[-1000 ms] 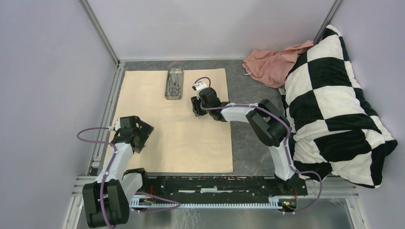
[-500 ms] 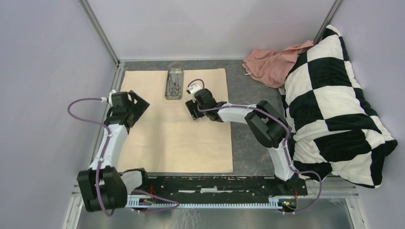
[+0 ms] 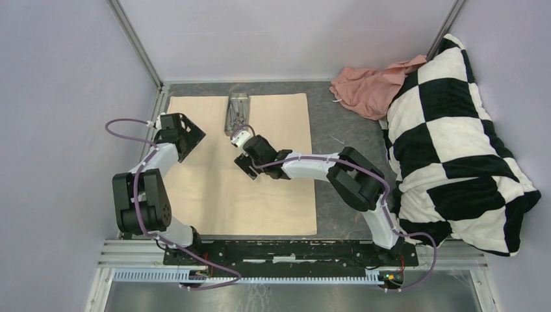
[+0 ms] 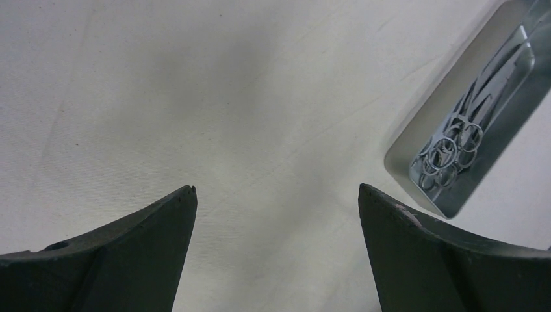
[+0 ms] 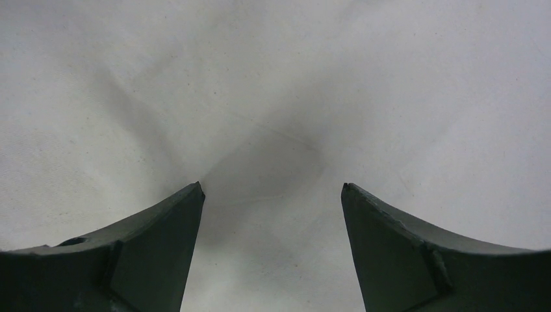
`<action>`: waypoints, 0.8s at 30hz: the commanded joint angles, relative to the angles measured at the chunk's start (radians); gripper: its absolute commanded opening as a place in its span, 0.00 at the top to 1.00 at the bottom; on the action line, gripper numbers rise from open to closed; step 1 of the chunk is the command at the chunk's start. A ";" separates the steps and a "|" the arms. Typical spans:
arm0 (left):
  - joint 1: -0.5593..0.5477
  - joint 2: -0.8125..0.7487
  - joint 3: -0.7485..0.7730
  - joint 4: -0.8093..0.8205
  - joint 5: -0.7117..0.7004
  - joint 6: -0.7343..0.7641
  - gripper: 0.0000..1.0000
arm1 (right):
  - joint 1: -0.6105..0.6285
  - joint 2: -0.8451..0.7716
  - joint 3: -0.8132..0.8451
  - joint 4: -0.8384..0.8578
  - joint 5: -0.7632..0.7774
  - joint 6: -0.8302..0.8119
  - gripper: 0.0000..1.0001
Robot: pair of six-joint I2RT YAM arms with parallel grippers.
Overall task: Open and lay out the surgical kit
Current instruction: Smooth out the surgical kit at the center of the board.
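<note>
The beige cloth wrap (image 3: pixel 273 195) lies spread flat on the table. The small steel tray (image 3: pixel 238 107) stands at its far edge with several silver scissor-handled instruments (image 4: pixel 455 140) inside. In the left wrist view the tray (image 4: pixel 416 140) is at the right. My left gripper (image 3: pixel 190 138) is open and empty over the cloth's (image 4: pixel 227 97) far left part, left of the tray. My right gripper (image 3: pixel 242 164) is open and empty, low over the cloth (image 5: pixel 273 78) just in front of the tray. Its wrist hides the tray's near end.
A crumpled pink cloth (image 3: pixel 370 84) lies at the back right on the grey tabletop (image 3: pixel 344 130). A large black-and-white checkered pillow (image 3: pixel 455 143) fills the right side. Walls and metal frame rails (image 3: pixel 146 149) close in the left and back.
My left gripper has moved away along the cloth's left edge toward the tray. My right gripper has moved left and nearer, from right of the tray to in front of it.
</note>
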 commanded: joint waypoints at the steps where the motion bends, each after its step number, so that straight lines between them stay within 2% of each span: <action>1: 0.019 0.021 -0.023 0.069 -0.030 0.051 0.00 | 0.031 -0.011 0.053 -0.080 0.115 -0.010 0.14; 13: 0.123 0.092 -0.044 0.000 -0.081 -0.033 0.00 | 0.097 -0.140 -0.237 -0.080 0.246 0.096 0.12; 20: 0.114 0.016 -0.039 -0.004 -0.097 0.021 0.00 | 0.095 -0.253 -0.296 -0.089 0.270 0.106 0.07; 24: 0.038 -0.044 -0.014 -0.011 -0.130 0.093 0.00 | 0.085 -0.294 -0.275 -0.090 0.189 0.119 0.06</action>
